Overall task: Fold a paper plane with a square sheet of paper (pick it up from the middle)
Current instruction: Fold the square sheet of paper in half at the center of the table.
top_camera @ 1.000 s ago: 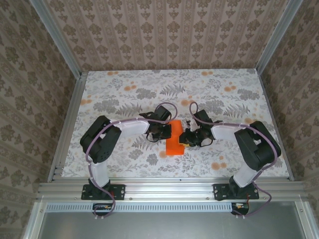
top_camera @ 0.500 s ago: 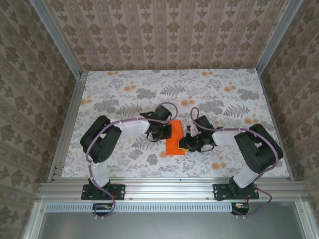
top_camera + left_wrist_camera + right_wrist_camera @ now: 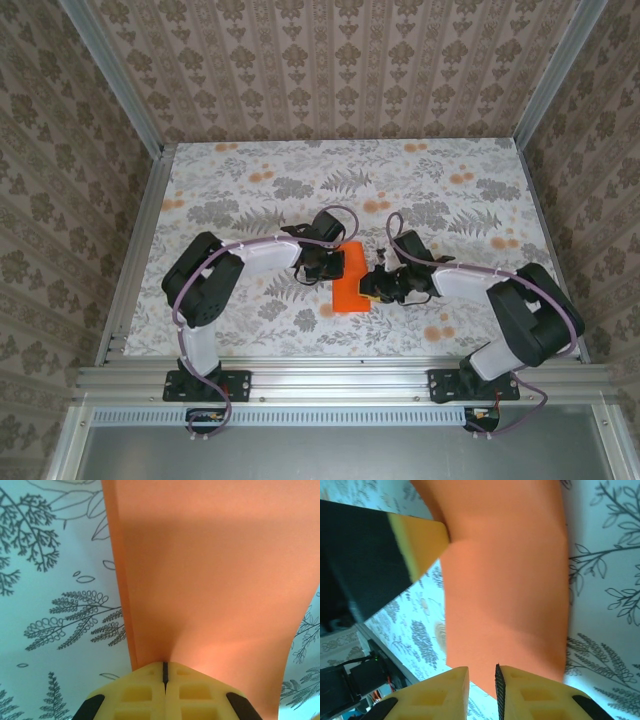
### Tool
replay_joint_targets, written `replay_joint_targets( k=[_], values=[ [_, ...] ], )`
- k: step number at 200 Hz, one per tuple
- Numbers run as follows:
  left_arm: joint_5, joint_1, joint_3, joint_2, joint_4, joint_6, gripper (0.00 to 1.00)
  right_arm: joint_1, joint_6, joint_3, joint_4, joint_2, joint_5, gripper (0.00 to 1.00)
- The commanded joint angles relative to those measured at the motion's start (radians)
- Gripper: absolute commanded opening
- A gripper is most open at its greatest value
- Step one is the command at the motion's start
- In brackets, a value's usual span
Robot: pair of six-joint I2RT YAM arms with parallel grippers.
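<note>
Overhead, the table under the sheet of paper is covered in a pale print of grey ferns and leaves with scattered orange blossoms. Walls papered in a brown and cream damask pattern stand behind the paper and to both sides of it, with silver metal posts running up the corners. A metal rail runs along the near side of the paper, and both arms are bolted to it.

The sheet of paper is bright orange and sits between the two wrists, about midway between the far wall and the rail. Seen from above it is a narrow upright strip. In both wrist views it curves up off the printed surface rather than lying flat.

The left pincer reaches in at the paper's left edge, toward its far end. In the left wrist view its yellow fingers are pressed together with only a hairline seam between them, and the orange paper rises straight out of that seam, so this pincer is clamped on the paper's edge. The right wrist view shows one of those fingers touching the paper's upper left part.

The right pincer sits at the paper's right edge, toward its near end. Its yellow fingers stand a little apart, leaving a narrow gap. The paper's lower edge comes down to these fingertips and passes behind the right-hand one. Whether any of it lies inside the gap I cannot tell.
</note>
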Motion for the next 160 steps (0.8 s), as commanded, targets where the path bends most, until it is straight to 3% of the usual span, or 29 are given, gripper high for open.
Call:
replay_joint_targets(
  k=[1,86,125,160],
  values=[
    [-0.016,-0.007,0.022,0.02,-0.068,0.033,0.0,0.017,0.04,-0.024,0.003,-0.019,-0.001,0.22],
    [-0.011,-0.007,0.032,0.038,-0.073,0.043,0.0,0.067,0.055,-0.092,0.037,0.125,0.065,0.19],
    [-0.013,-0.006,0.043,0.042,-0.086,0.052,0.0,0.07,0.065,-0.069,0.008,0.023,0.046,0.18],
    [-0.017,-0.007,0.04,0.039,-0.088,0.057,0.0,0.036,0.011,0.025,-0.089,-0.029,0.141,0.19]
  ],
)
